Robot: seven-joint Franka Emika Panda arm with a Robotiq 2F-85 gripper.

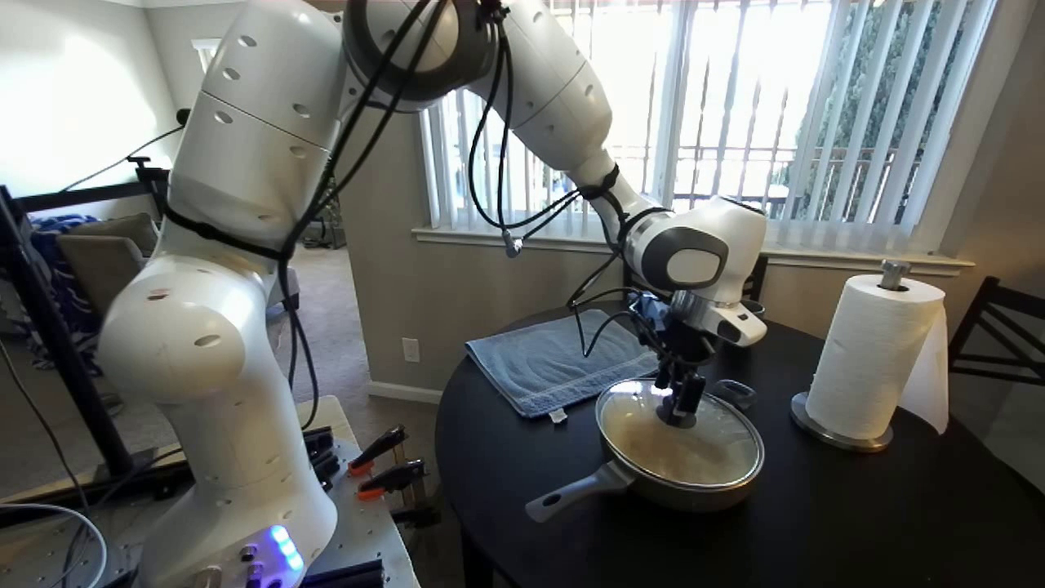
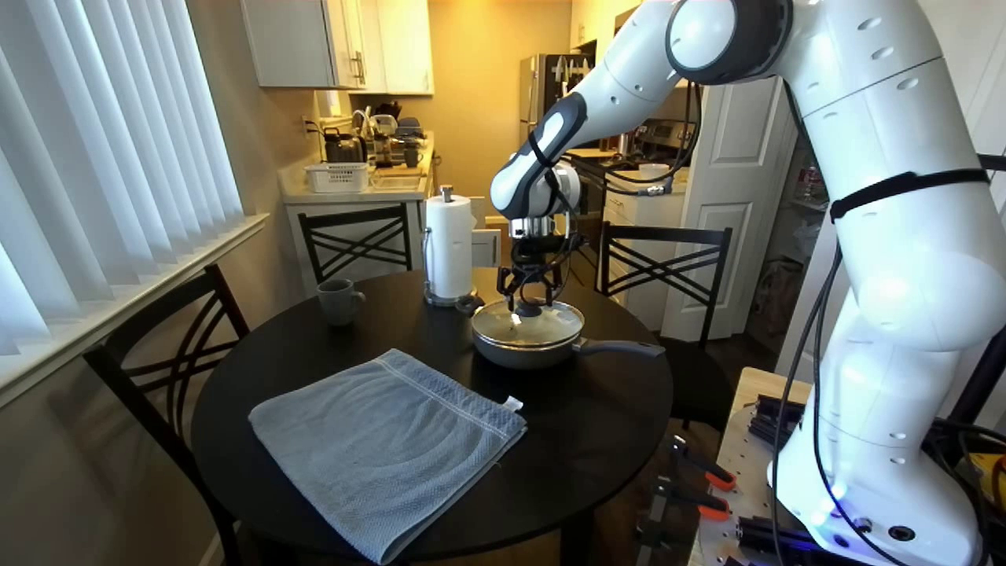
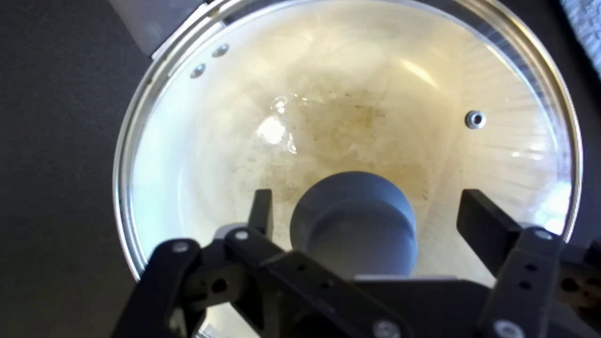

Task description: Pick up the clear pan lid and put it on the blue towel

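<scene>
Looking over the round dark worktop [image 2: 585,440], we find the clear pan lid [image 2: 531,328] seated on the frying pan [image 2: 525,358], its metal rim [image 3: 121,188] following the pan's edge. In the wrist view we see the fingers [image 3: 486,227] spread well apart, one to each side of the lid's dark knob [image 3: 357,230]. A gap shows between the knob and each of them, wider on the picture's right, so they have hold of nothing.

Through the glass we make out the pan's pale inside, brownish patches on its bottom, and two rivets [image 3: 209,61] by the long handle. We also see a small metal-ringed hole [image 3: 475,119] in the lid. In an exterior view, the long grey handle [image 1: 575,494] reaches out over the worktop, and a short dark handle [image 1: 733,392] sits opposite it.

The blue towel [image 2: 385,448] lies flat and slightly rumpled near the pan, apart from it, with a white tag [image 2: 513,404] at the edge facing the pan. In both exterior views we see the paper towel roll [image 1: 873,359] upright on its metal stand. A grey mug [image 2: 338,303] stands upright, apart from both roll and towel. We notice black chairs [image 2: 666,233] around the worktop.
</scene>
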